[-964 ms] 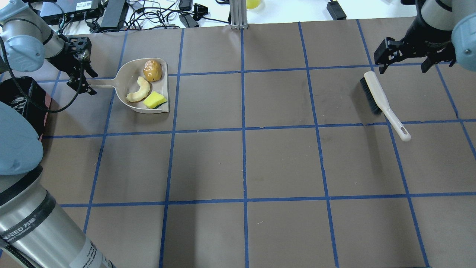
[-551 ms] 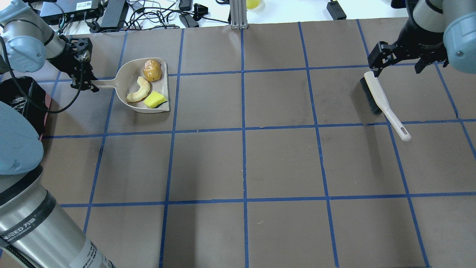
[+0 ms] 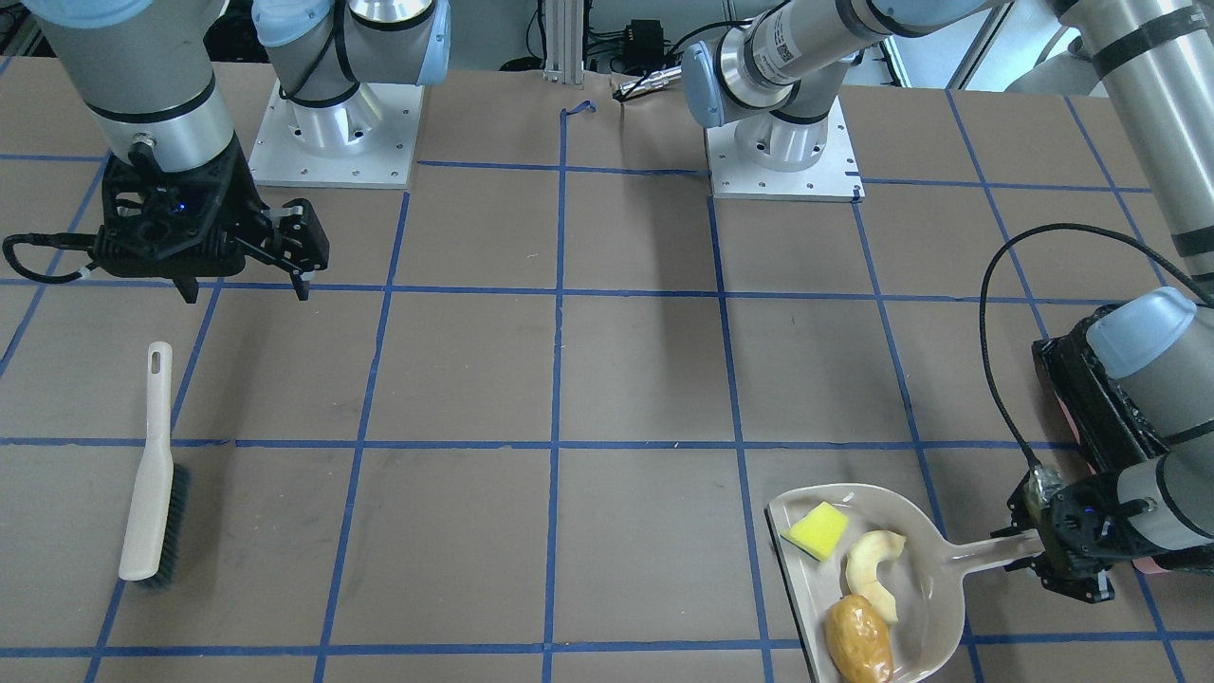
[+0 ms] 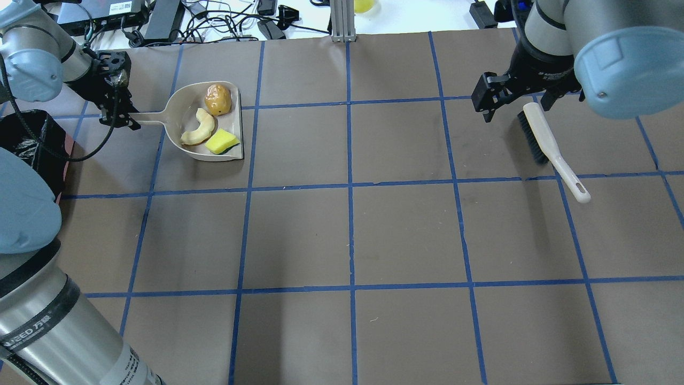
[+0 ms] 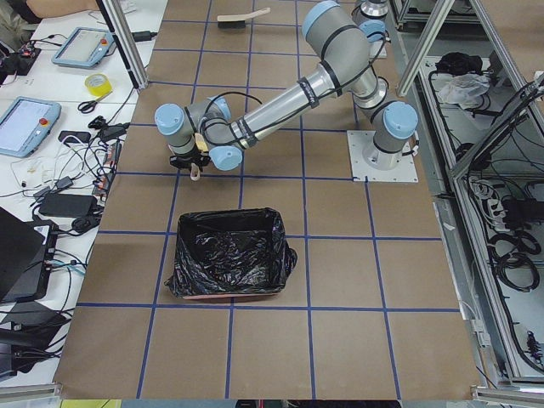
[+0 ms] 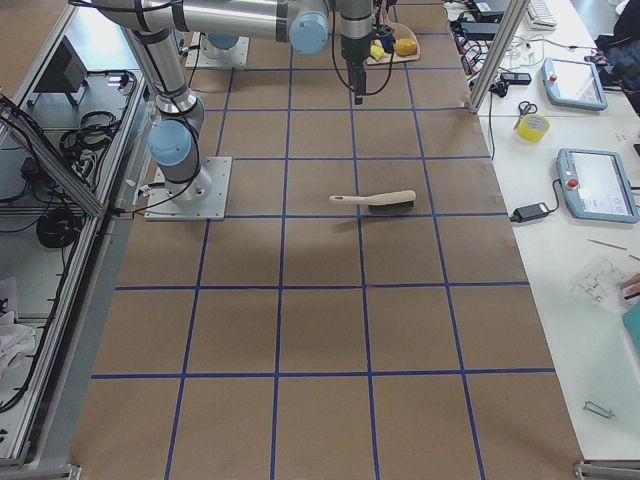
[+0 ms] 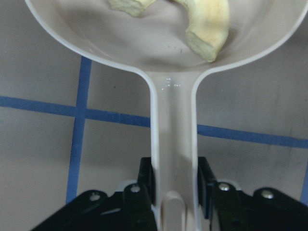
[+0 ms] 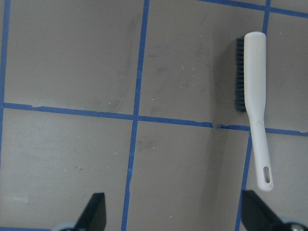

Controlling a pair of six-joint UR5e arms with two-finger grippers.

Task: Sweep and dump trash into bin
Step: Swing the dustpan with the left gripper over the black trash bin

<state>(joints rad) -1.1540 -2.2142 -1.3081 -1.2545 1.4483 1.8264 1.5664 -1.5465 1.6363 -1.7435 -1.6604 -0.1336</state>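
Observation:
The beige dustpan [image 4: 184,104] holds the trash: a golden-brown potato-like lump [image 4: 218,99], a pale crescent piece [image 4: 199,128] and a green-and-yellow sponge [image 4: 222,142]. My left gripper [image 4: 125,118] is shut on the dustpan's handle [image 7: 173,144]; the wrist view shows both fingers [image 7: 146,180] pressed on it. The bin [image 4: 29,141], lined with a black bag, stands just left of that gripper and also shows in the exterior left view [image 5: 228,263]. My right gripper [image 4: 518,99] is open and empty above the brush [image 4: 539,133].
The brush lies on the brown gridded table at the right, bristles toward the table's middle, also seen in the right wrist view [image 8: 254,96]. Cables and power supplies [image 4: 160,18] lie beyond the table's far edge.
My right arm has moved leftward and now hangs over the brush head. My left gripper stays on the handle; the dustpan has shifted only slightly.

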